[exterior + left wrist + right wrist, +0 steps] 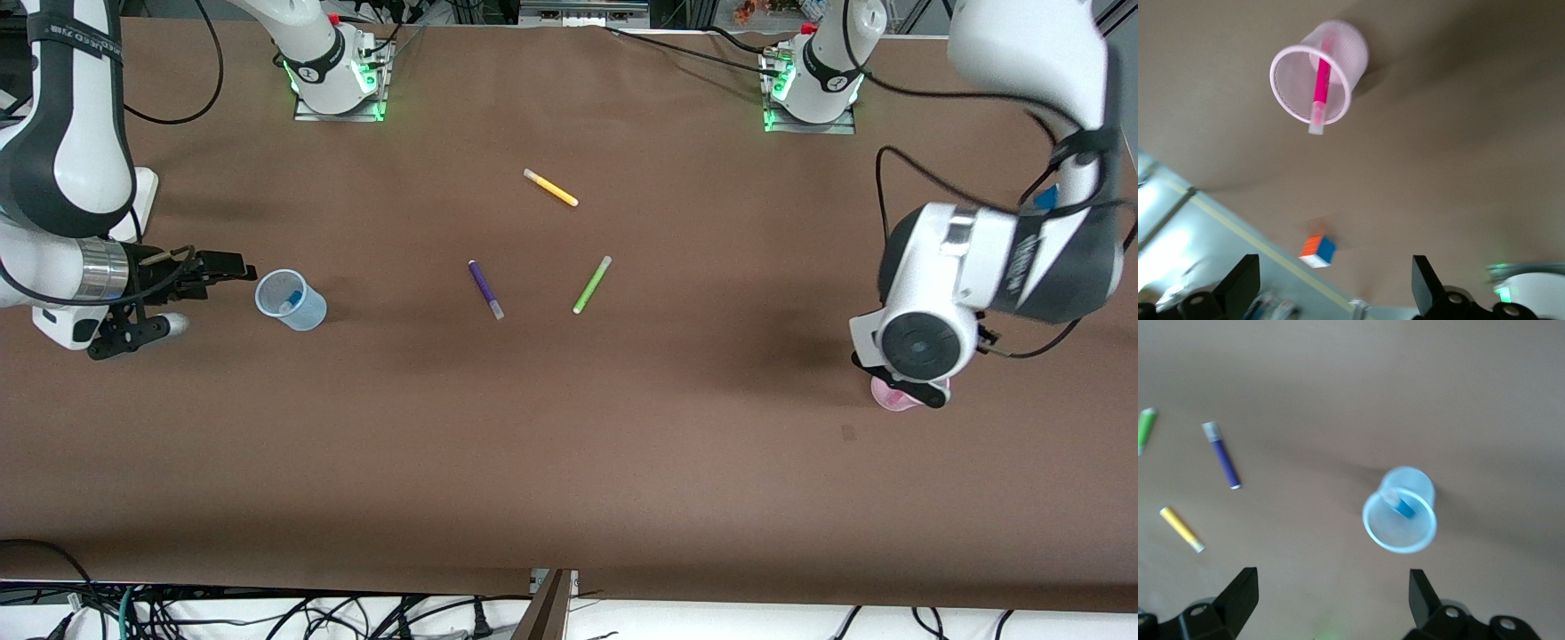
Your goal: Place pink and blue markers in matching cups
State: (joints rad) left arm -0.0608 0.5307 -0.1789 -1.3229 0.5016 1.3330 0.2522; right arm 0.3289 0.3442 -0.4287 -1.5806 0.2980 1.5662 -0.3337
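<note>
The pale pink cup [892,397] stands at the left arm's end of the table, with the pink marker [1321,83] upright inside it [1346,60]. My left gripper [898,382] hovers over this cup, open and empty [1335,280]. The pale blue cup [291,300] stands at the right arm's end of the table with the blue marker [286,305] inside. It also shows in the right wrist view [1399,520], with the marker [1403,507] in it. My right gripper [200,293] is beside the blue cup, open and empty [1331,597].
A purple marker [485,288], a lime-green marker [591,284] and a yellow marker [550,188] lie mid-table, apart from each other. A small coloured cube [1317,251] shows by the table edge in the left wrist view.
</note>
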